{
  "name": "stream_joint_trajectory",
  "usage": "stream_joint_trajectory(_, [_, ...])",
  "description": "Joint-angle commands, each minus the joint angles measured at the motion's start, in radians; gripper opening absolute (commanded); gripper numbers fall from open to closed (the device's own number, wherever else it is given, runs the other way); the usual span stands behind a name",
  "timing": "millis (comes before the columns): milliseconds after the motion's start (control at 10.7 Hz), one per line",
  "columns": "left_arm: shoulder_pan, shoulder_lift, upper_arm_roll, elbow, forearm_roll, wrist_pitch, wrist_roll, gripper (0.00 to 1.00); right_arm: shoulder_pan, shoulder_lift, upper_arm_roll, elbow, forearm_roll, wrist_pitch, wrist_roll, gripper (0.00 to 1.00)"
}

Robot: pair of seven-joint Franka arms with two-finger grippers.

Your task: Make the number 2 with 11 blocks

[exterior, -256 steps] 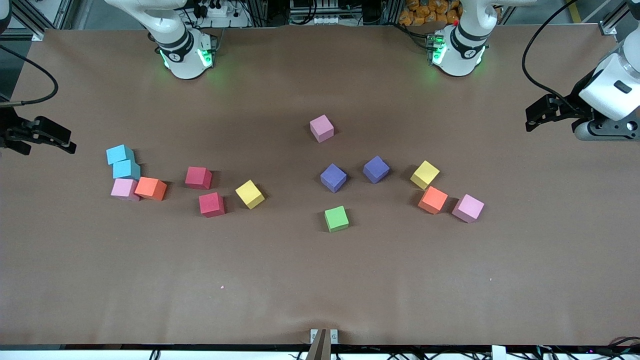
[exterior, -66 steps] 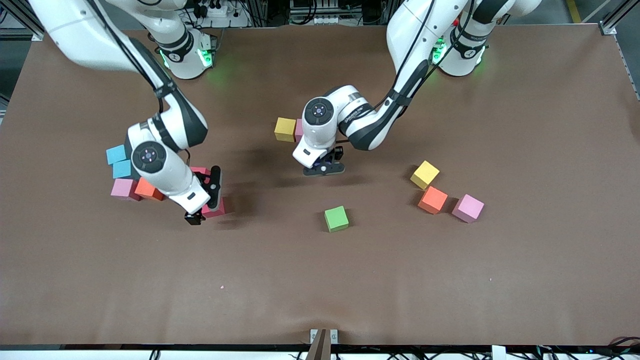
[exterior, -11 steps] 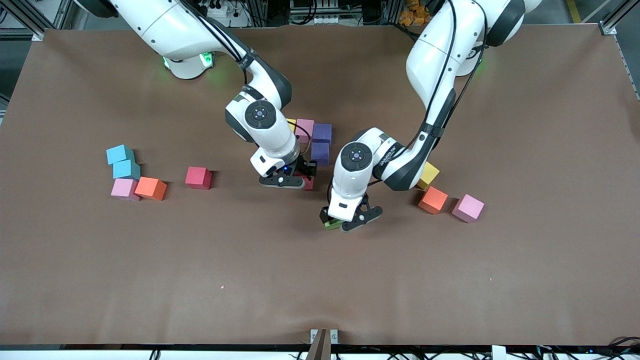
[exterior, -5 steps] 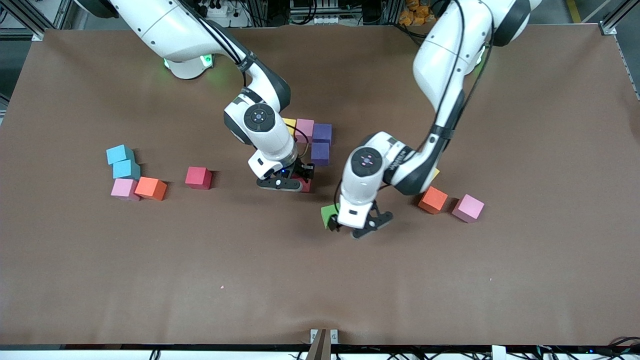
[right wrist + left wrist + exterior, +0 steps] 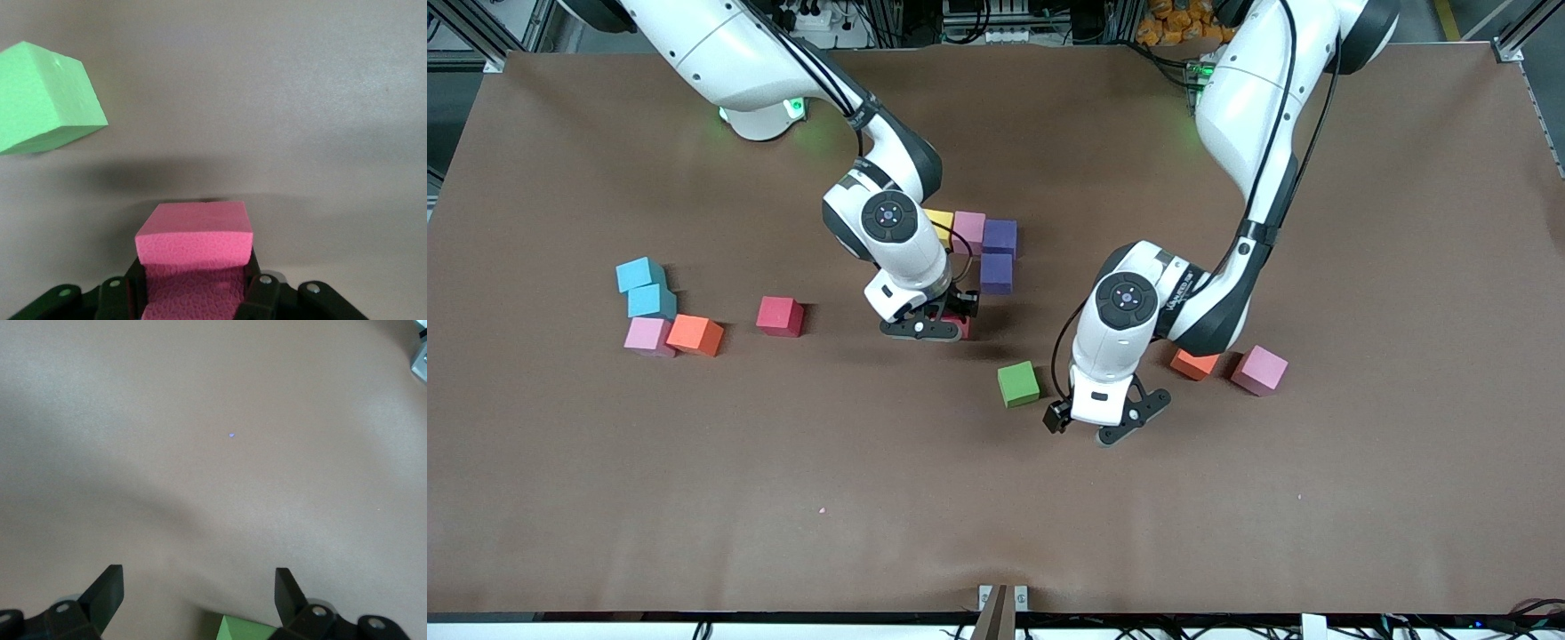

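Dual-arm assembly of the number 2, partly laid. The started figure sits mid-surface: a yellow block (image 5: 940,221), a pink block (image 5: 969,229) and a purple block (image 5: 1000,236) in a touching row, with a second purple block (image 5: 996,272) touching the first on its nearer side. The right gripper (image 5: 925,327) is clamped on a red block (image 5: 193,257), held low, nearer the front camera than the row. The left gripper (image 5: 1096,425) hangs with jaws wide and empty just beside the green block (image 5: 1018,384), which rests alone on the surface (image 5: 694,498). Unplaced blocks: red (image 5: 780,316), orange (image 5: 695,335) and pink (image 5: 647,337) toward the right arm's end beside two cyan cubes (image 5: 645,286); orange (image 5: 1193,363) and pink (image 5: 1259,370) toward the left arm's end. The pitted matte faces suggest light, compressible foam with good friction; best gripped on two opposite flat sides, squarely, with modest squeeze. No legible writing or labels appear.
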Motion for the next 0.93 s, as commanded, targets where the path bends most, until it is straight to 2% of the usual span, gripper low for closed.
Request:
stream_joint_trajectory(0, [0.002,-0.024,-0.003,-0.011,0.001,-0.024,-0.005,1.0,0.06,0.057,-0.001,0.116,0.005,-0.032,0.039,0.08])
stream_joint_trajectory(280, [0.011,-0.027,-0.004,-0.011,0.001,-0.025,-0.007,1.0,0.119,0.097,-0.036,0.181,-0.004,-0.073,0.035,0.08])
stream_joint_trajectory(467, [0.011,-0.027,-0.004,-0.013,0.001,-0.025,-0.007,1.0,0.205,0.131,-0.105,0.198,-0.009,-0.083,0.033,0.08])
stream_joint_trajectory(841, [0.01,-0.024,-0.004,-0.013,0.001,-0.025,-0.009,1.0,0.242,0.143,-0.122,0.207,0.002,-0.079,0.038,0.08])
